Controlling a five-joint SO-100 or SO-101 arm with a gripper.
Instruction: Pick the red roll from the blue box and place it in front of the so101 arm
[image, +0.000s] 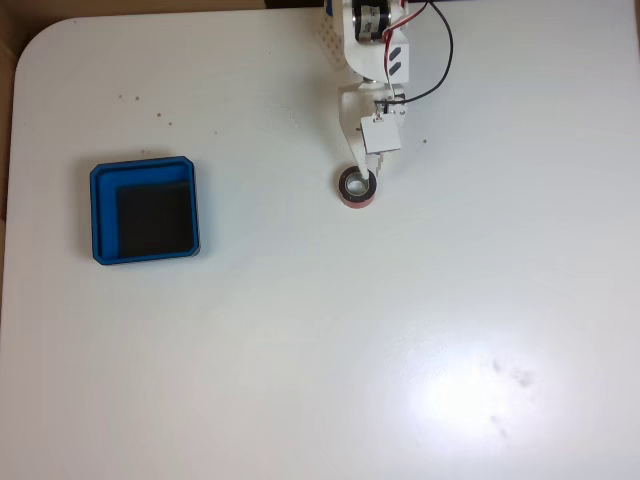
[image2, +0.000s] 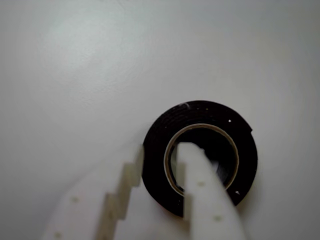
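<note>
A: So what's on the bench? Biggest thing first.

B: The white surface (image: 300, 350), which takes up nearly the whole fixed view, with a few dark specks and a glare patch at lower right. Next is the so101 arm (image: 368, 60), coming down from the top edge, white links, black motor, red and black wires looping off its right side.

A: And the blue box?

B: The blue box (image: 98, 215) sits at the left of the fixed view, well apart from the arm, flat on the surface. Nothing but its black floor inside.

A: Where's the roll then?

B: The red roll (image: 356, 194) lies flat on the surface right below the arm's tip, hole facing up. In the wrist view it looks almost black (image2: 200, 112), with a pale inner ring.

A: Is the end effector holding it?

B: The end effector (image2: 159, 162) is hovering over the roll's wall. 1 finger (image2: 205, 195) lines up over the hole, the other finger (image2: 117, 192) is just outside the rim. The jaws are shut, above that wall. They're not squeezing it. In the fixed view the tip (image: 368, 178) sits over the roll's top-right edge.
</note>
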